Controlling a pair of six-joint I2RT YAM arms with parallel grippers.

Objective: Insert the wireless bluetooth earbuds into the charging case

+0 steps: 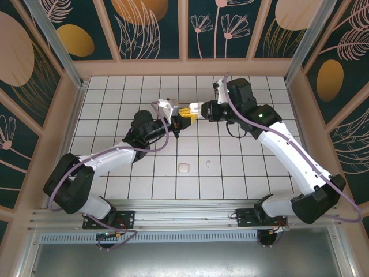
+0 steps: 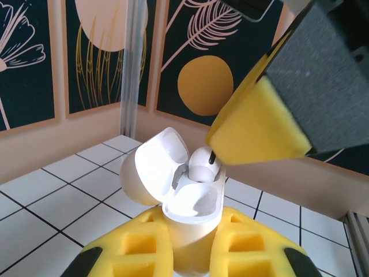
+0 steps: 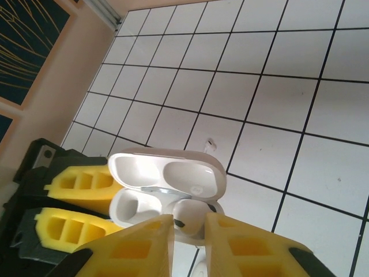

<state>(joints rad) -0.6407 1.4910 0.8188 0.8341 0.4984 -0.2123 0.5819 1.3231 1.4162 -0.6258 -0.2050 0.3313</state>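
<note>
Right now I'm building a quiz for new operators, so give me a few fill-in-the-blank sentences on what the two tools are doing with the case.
1. The left tool holds the charging case with its lid ____.
2. The right tool holds an earbud at one well of the case; the other well is ____.
3. The pads on both tools are ____.
Missing words: open; empty; yellow.
</note>
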